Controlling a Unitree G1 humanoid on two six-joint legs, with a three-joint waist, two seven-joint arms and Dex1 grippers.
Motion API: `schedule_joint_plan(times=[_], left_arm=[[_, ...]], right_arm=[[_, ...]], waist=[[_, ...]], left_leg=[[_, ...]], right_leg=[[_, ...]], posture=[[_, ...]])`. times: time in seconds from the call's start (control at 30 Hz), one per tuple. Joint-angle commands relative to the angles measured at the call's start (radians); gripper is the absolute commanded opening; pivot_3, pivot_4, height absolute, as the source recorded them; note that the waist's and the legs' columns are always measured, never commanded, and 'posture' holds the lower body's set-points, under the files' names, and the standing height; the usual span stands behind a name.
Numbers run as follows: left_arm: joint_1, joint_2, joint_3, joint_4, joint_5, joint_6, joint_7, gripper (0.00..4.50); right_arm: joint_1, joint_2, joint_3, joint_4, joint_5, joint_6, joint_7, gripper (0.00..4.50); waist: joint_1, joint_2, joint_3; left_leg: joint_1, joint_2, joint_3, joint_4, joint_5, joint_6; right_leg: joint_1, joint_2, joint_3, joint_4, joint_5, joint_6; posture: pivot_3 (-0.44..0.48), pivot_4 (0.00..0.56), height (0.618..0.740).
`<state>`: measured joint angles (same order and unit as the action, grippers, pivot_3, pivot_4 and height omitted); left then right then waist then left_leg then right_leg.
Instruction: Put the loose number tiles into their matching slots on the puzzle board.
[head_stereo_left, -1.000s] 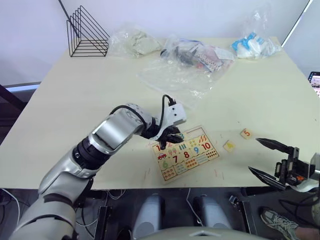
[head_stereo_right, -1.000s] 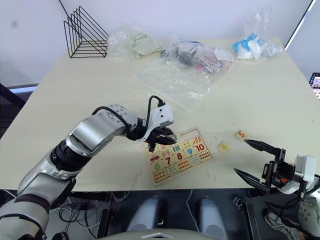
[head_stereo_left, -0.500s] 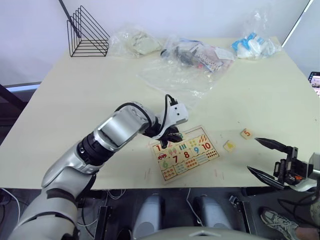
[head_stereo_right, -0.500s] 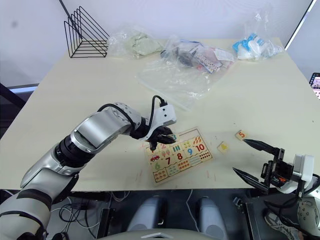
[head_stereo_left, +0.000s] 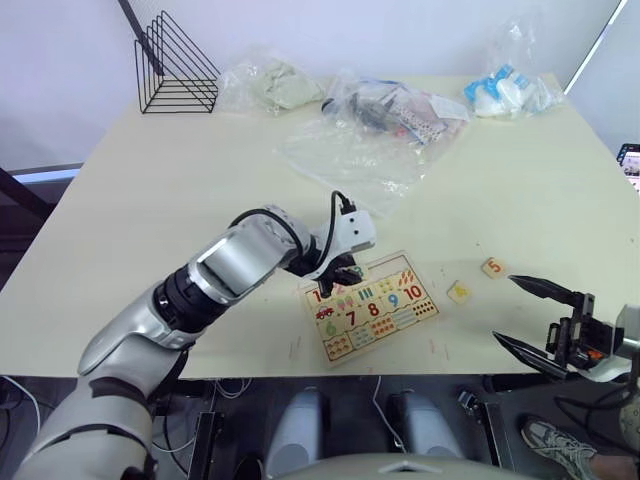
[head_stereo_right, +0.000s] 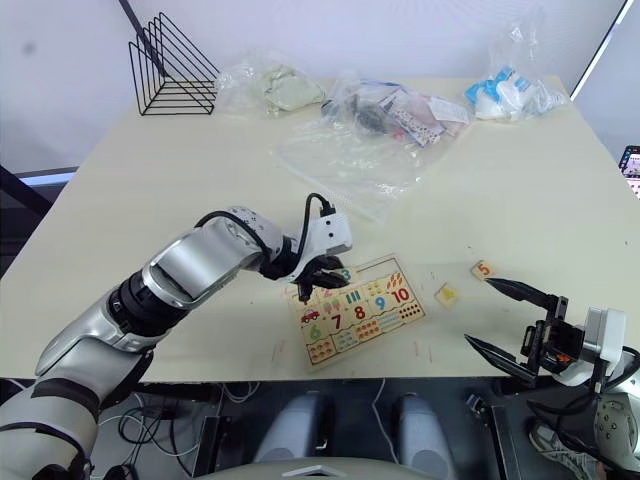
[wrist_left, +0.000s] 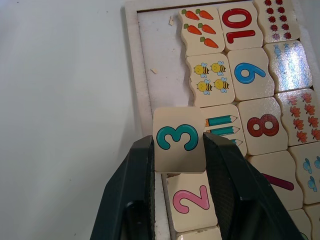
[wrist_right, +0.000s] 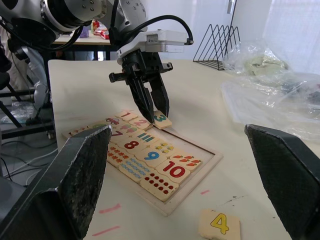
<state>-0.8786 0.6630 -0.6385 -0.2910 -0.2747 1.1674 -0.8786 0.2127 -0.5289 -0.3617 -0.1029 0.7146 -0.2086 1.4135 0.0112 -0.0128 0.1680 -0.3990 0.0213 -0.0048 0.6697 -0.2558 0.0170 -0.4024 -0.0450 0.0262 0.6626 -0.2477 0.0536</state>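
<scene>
- Nearest to us, the right gripper (head_stereo_left: 535, 316) hangs off the table's front edge, fingers spread wide, nothing between them.
- On the table (head_stereo_left: 150, 200) just beyond it lie two loose tiles: the yellow 4 tile (head_stereo_left: 459, 292), and a little further back to the right the orange 5 tile (head_stereo_left: 492, 267), close but apart.
- To their left sits the puzzle board (head_stereo_left: 372, 307), turned at an angle near the front edge, most of its numbers and picture tiles seated.
- And here's the left gripper (wrist_left: 180, 150), right over the board's top row, fingers clamped on the sides of the teal 3 tile (wrist_left: 179, 140)!
- The wrist view has the tile tilted above the 2 tile (wrist_left: 189, 200), overlapping the pencils picture; just beyond it the bare slots (wrist_left: 165, 75) show pale wood beside the bees and carrots.
- Further back, a flat clear bag (head_stereo_left: 345, 155) lies mid-table.
- Along the far edge: a black wire rack (head_stereo_left: 175, 65) at the left, then more bags of odds and ends, the last one (head_stereo_left: 505, 90) holding something blue and white.
</scene>
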Motion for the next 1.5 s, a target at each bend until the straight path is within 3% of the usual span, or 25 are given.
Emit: schedule_joint_plan(times=[0.03,1.27,1.33,1.37,1.47,1.5], left_arm=[[0.003,0.002,0.006,-0.018,0.011,-0.018,-0.004,0.93],[0.005,-0.006,-0.014,-0.008,0.036,-0.002,-0.01,0.93],[0.006,-0.007,-0.015,-0.008,0.036,0.0,-0.01,1.95],[0.007,-0.008,-0.014,-0.009,0.038,-0.003,-0.008,2.21],[0.011,-0.013,-0.01,-0.007,0.041,-0.009,-0.004,3.64],[0.012,-0.016,-0.007,-0.006,0.042,-0.008,-0.002,3.93]], right_arm=[[0.004,-0.001,-0.016,-0.013,0.014,-0.018,0.004,4.5],[0.01,-0.005,-0.024,-0.01,0.013,-0.02,0.001,4.5],[0.011,-0.005,-0.024,-0.01,0.013,-0.02,0.0,4.5],[0.011,-0.005,-0.024,-0.011,0.013,-0.02,-0.001,4.5],[0.013,-0.005,-0.025,-0.012,0.014,-0.02,-0.002,4.5],[0.013,-0.004,-0.026,-0.012,0.014,-0.021,-0.002,4.5]], waist=[[0.0,0.0,0.0],[0.0,0.0,0.0],[0.0,0.0,0.0],[0.0,0.0,0.0],[0.0,0.0,0.0],[0.0,0.0,0.0]], left_leg=[[0.0,0.0,0.0,0.0,0.0,0.0],[0.0,0.0,0.0,0.0,0.0,0.0],[0.0,0.0,0.0,0.0,0.0,0.0],[0.0,0.0,0.0,0.0,0.0,0.0],[0.0,0.0,0.0,0.0,0.0,0.0],[0.0,0.0,0.0,0.0,0.0,0.0]], right_leg=[[0.0,0.0,0.0,0.0,0.0,0.0],[0.0,0.0,0.0,0.0,0.0,0.0],[0.0,0.0,0.0,0.0,0.0,0.0],[0.0,0.0,0.0,0.0,0.0,0.0],[0.0,0.0,0.0,0.0,0.0,0.0],[0.0,0.0,0.0,0.0,0.0,0.0]], posture=[[0.0,0.15,0.74],[0.0,0.15,0.74],[0.0,0.15,0.74],[0.0,0.15,0.74],[0.0,0.15,0.74],[0.0,0.15,0.74]])
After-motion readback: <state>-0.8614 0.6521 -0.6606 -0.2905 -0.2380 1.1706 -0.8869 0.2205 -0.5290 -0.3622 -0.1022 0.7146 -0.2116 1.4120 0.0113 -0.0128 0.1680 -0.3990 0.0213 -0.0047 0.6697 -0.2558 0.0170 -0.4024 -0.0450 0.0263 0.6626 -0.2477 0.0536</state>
